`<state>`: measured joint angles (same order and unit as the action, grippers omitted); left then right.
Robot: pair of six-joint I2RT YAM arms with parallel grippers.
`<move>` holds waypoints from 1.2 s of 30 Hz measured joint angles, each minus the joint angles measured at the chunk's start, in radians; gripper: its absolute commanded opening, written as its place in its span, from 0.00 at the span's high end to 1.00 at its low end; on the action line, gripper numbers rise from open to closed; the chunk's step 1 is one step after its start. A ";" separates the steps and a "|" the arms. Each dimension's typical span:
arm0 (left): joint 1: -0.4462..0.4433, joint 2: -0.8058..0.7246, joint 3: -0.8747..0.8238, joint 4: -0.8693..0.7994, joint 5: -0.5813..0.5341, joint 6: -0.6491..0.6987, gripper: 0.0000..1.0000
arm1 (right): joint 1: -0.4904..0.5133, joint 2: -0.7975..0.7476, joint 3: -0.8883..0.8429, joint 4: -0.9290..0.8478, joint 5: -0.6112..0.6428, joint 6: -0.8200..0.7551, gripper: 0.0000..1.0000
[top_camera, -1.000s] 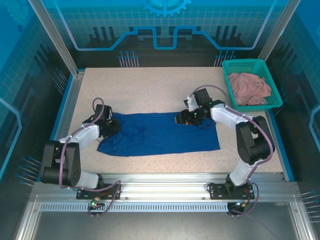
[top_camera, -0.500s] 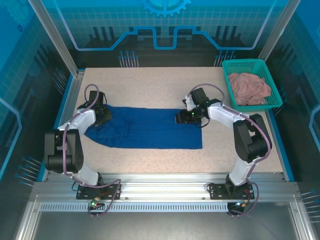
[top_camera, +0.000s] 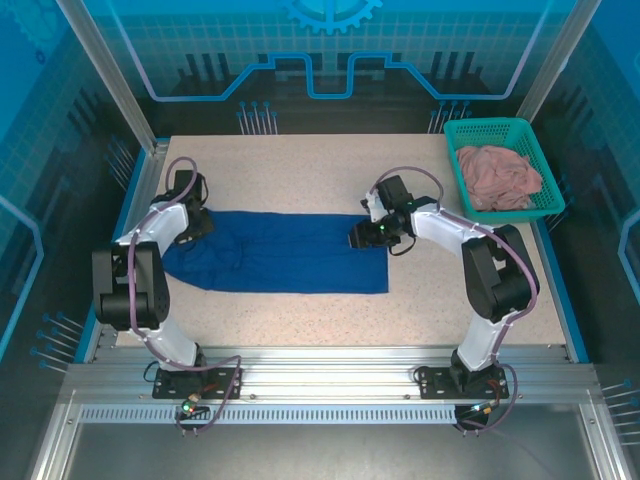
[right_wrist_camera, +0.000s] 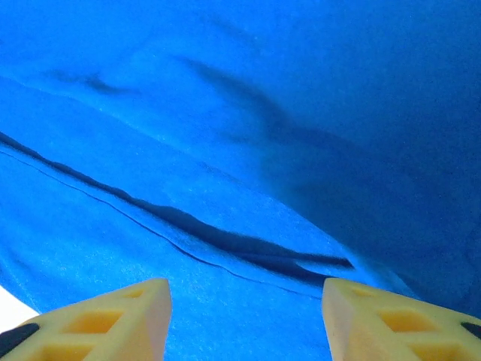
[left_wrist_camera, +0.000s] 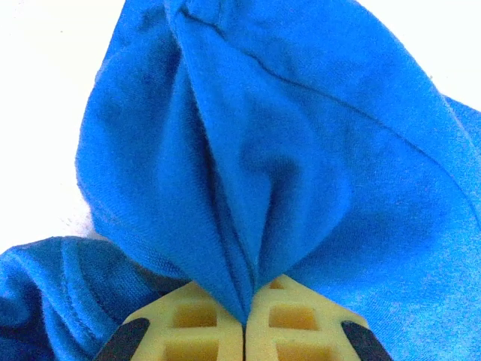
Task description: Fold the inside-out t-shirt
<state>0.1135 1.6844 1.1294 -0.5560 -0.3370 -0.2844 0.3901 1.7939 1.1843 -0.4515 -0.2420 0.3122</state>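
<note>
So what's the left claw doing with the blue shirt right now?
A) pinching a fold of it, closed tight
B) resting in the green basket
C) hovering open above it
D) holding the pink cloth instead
A: the left wrist view shows the left gripper shut on a bunched fold of the blue t-shirt, with cloth fanning out from where the jaws meet.

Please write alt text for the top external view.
A blue t-shirt lies stretched flat on a speckled table, the left gripper shut on its left end, the right gripper open at its right end. A teal basket with pink cloth sits at the far right corner.
</note>
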 measured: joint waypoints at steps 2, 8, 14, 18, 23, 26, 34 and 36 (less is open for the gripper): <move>0.009 0.004 0.011 -0.001 -0.011 0.008 1.00 | 0.000 0.001 0.006 -0.005 0.000 0.000 0.44; 0.022 0.006 0.035 -0.015 -0.038 0.034 1.00 | 0.000 0.023 0.051 -0.017 0.000 -0.004 0.45; 0.022 0.006 0.043 -0.016 -0.036 0.046 1.00 | 0.000 0.091 0.077 -0.018 -0.001 -0.004 0.46; 0.021 0.004 0.043 -0.017 -0.013 0.044 1.00 | 0.000 0.141 0.080 -0.023 0.000 -0.007 0.47; -0.006 -0.042 0.043 -0.042 0.021 0.029 1.00 | 0.000 0.159 0.087 -0.023 0.000 -0.008 0.48; -0.055 -0.094 0.043 -0.064 0.031 0.021 1.00 | 0.000 0.161 0.087 -0.023 0.000 -0.007 0.48; -0.248 -0.140 0.075 -0.187 0.030 -0.009 1.00 | 0.000 0.161 0.087 -0.021 -0.001 -0.007 0.48; -0.298 -0.139 0.097 -0.220 0.027 -0.024 1.00 | 0.000 0.161 0.087 -0.020 -0.002 -0.007 0.48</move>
<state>-0.1844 1.5452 1.2259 -0.7761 -0.3103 -0.3088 0.3904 1.9549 1.2716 -0.4717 -0.2436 0.3050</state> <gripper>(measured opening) 0.059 0.520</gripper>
